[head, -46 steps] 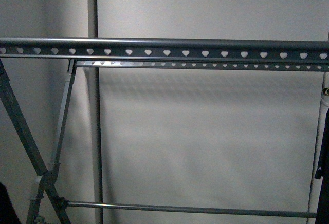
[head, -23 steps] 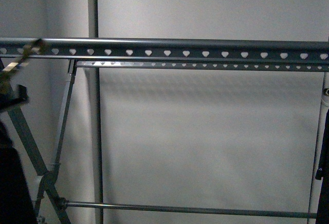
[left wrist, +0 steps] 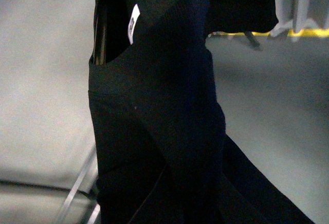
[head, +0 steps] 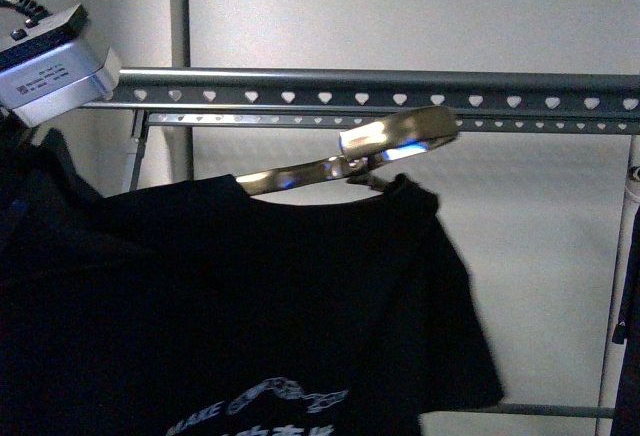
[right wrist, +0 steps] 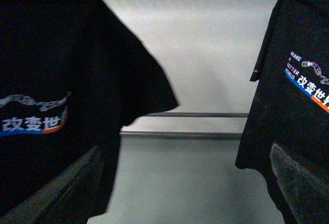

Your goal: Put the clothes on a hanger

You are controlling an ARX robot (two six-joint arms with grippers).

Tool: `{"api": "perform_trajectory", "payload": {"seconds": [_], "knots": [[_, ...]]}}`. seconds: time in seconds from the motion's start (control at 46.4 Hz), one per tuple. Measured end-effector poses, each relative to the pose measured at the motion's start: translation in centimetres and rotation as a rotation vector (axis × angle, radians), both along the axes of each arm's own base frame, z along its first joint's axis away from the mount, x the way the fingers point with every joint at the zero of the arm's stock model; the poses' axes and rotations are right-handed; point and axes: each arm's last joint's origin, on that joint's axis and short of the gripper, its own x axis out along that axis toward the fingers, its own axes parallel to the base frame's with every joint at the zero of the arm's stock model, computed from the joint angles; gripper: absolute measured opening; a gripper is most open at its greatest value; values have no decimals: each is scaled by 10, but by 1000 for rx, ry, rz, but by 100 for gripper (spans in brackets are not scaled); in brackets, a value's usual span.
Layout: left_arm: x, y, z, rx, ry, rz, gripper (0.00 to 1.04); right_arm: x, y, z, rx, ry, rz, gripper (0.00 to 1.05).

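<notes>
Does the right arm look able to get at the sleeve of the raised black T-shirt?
Probably yes: the right gripper is open and empty, and the T-shirt sleeve hangs ahead of it with nothing between.

the black short-sleeved cloth t-shirt (left wrist: pixel 169 106) is matt, with a fine knitted grain showing up close. its small white neck label (left wrist: pixel 134 23) looks smooth. the white, blue and orange lettering (right wrist: pixel 36 124) is flat print. the long grey metal rail punched with heart-shaped holes (head: pixel 400 91) has a dull satin sheen. the curved bright metal strip (head: pixel 395 141) at the collar is polished, mirror-glossy.
</notes>
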Motion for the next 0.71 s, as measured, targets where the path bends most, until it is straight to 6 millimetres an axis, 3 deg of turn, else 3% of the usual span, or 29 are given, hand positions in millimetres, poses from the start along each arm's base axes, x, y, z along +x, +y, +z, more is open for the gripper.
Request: {"api": "perform_trajectory", "payload": {"seconds": [0.431, 0.711], "knots": [[-12, -34, 3, 185, -377, -313, 4, 0, 0, 0, 0, 0, 0, 97], [-13, -34, 1, 219, -423, -331, 4, 0, 0, 0, 0, 0, 0, 97]]}}
